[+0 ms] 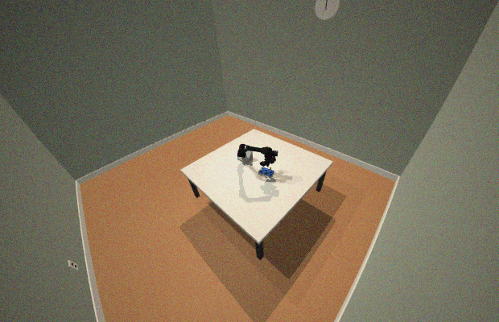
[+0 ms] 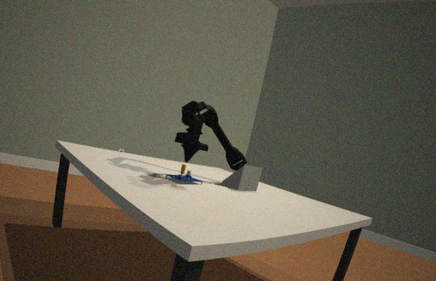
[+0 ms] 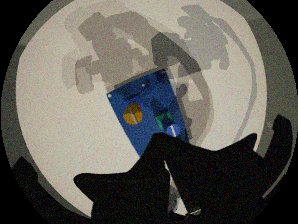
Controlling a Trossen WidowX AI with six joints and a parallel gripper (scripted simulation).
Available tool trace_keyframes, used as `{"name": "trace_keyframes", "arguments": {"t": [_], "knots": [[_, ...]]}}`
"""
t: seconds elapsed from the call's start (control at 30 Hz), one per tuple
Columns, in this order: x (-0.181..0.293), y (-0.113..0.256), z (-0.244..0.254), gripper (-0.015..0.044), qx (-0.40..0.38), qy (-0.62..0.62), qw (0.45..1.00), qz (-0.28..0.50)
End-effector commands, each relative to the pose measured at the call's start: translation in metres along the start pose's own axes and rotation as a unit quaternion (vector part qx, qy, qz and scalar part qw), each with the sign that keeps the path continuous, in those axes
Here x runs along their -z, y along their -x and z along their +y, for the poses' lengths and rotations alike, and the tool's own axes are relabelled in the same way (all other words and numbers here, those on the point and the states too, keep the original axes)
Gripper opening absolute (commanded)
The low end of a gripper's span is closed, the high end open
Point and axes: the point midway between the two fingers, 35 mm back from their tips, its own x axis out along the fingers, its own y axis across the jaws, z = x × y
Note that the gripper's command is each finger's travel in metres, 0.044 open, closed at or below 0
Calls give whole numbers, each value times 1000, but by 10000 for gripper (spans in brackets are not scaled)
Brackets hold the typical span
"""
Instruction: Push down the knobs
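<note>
The blue circuit board (image 1: pixel 265 172) (image 2: pixel 194 179) (image 3: pixel 145 92) stands low on the table. A yellow knob (image 2: pixel 183 169) (image 3: pixel 133 114) with a pale line on its top stands upright on it. A second, blue-grey knob (image 2: pixel 189 173) (image 3: pixel 173 131) shows beyond it in the exterior view and beside my fingertips in the wrist view. It looks shorter than the yellow one. Gaps under the knobs are too small to tell. My gripper (image 2: pixel 186 161) (image 3: pixel 158 137) is shut and empty. Its tips point down, a little above the yellow knob's top in the exterior view, not touching it.
The white table (image 1: pixel 233 181) (image 2: pixel 274 214) carries the board and the arm's grey base block (image 2: pixel 250 178). A small green part (image 3: pixel 163 120) lies on the board between the knobs. Shadows of the arm fall across the table and board.
</note>
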Motion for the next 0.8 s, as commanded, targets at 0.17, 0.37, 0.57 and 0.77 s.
{"name": "trace_keyframes", "arguments": {"t": [0.17, 0.37, 0.57, 0.77], "knots": [[-5, 4, 3, 0, -3, -144, 990, 1], [-7, 6, 5, 0, -2, -246, 969, 3], [-9, 8, 7, 0, -2, -346, 938, 5], [-11, 10, 9, 0, -1, -441, 897, 6]]}}
